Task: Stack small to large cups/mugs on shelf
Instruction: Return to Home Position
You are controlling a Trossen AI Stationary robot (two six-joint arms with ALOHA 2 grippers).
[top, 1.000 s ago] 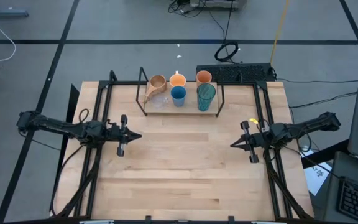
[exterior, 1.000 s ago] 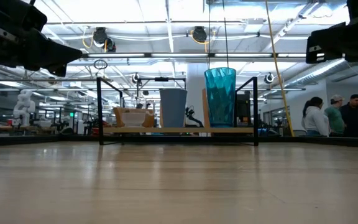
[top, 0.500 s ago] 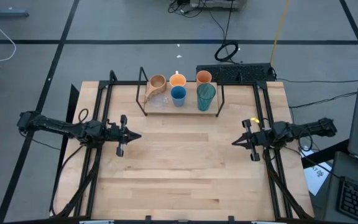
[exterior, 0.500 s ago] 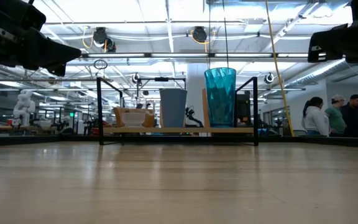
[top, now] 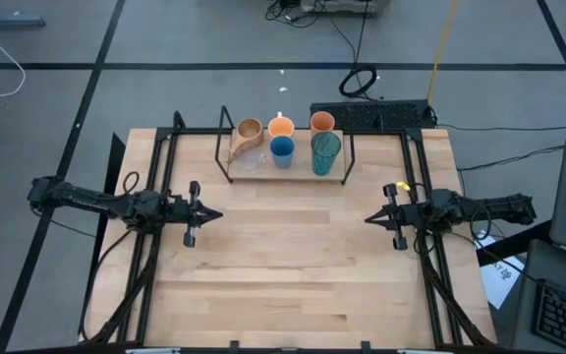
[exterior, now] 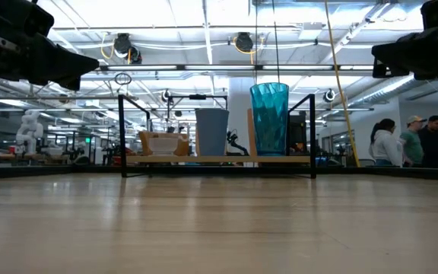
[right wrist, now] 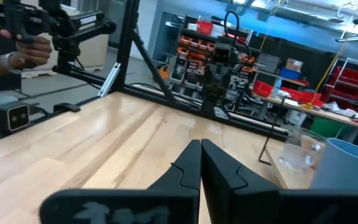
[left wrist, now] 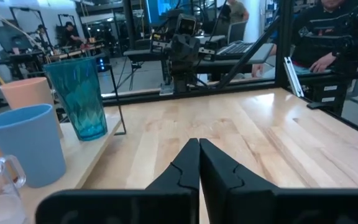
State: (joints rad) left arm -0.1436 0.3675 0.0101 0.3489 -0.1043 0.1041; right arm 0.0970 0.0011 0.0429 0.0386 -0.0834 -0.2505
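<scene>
The wooden shelf [top: 263, 173] on black rod legs stands at the table's far middle. On it are a tan handled mug [top: 248, 132], two orange cups [top: 281, 126] [top: 322, 122], a blue cup [top: 282, 149], a teal ribbed tumbler [top: 325, 149] and a tiny clear cup [top: 254, 160]. My left gripper [top: 218, 215] is shut and empty above the table's left side. My right gripper [top: 368, 218] is shut and empty above the right side. Both point toward the table's middle, well short of the shelf.
Black metal frames run along both table sides under the arms [top: 155, 246] [top: 430, 265]. A keyboard [top: 371, 116] lies behind the shelf. People stand beyond the table in the low view [exterior: 409, 141]. A hand shows in the right wrist view [right wrist: 17, 46].
My right gripper has shifted slightly toward the table's far edge. It has stayed shut. The cups and the shelf have not moved.
</scene>
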